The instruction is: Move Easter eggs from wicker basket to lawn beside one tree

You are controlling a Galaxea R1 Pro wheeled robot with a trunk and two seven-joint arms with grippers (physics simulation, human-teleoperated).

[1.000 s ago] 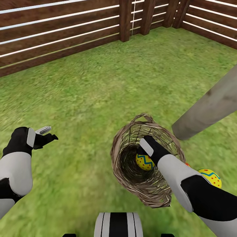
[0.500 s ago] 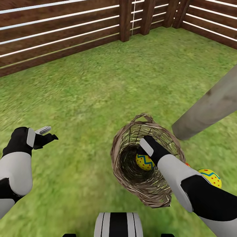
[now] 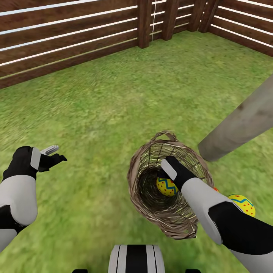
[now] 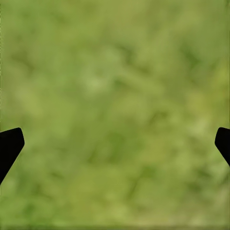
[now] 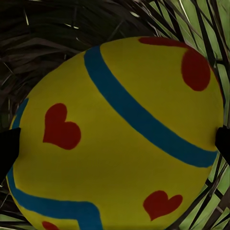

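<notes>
While the right gripper (image 3: pixel 163 178) reaches down through the mouth of the wicker basket (image 3: pixel 151 210), the egg left inside (image 3: pixel 167 187) lies directly ahead of it, touching or all but touching its tips. In the right wrist view that egg (image 5: pixel 120 139) sits squarely between the two dark fingertips (image 5: pixel 8 146), which stand at the far sides of the frame, so the jaws look spread about the egg's width and not yet pressed on it; whether they touch the shell I cannot tell. Its blue band runs slantwise across the gap, so the long axis seems tilted rather than in line with the fingers. The right arm is plainly the nearer one.

Just beyond the basket's right rim, a second egg (image 3: pixel 242 204) rests on the lawn (image 3: pixel 113 106), with an orange-red sliver (image 3: pixel 216 189) peeping from behind the forearm, perhaps the third. Close past them stands the tree trunk (image 3: pixel 242 121).

The left gripper (image 3: pixel 53 155) hovers well apart over bare grass, jaws wide and empty. Farthest back runs the fence (image 3: pixel 76 34).
</notes>
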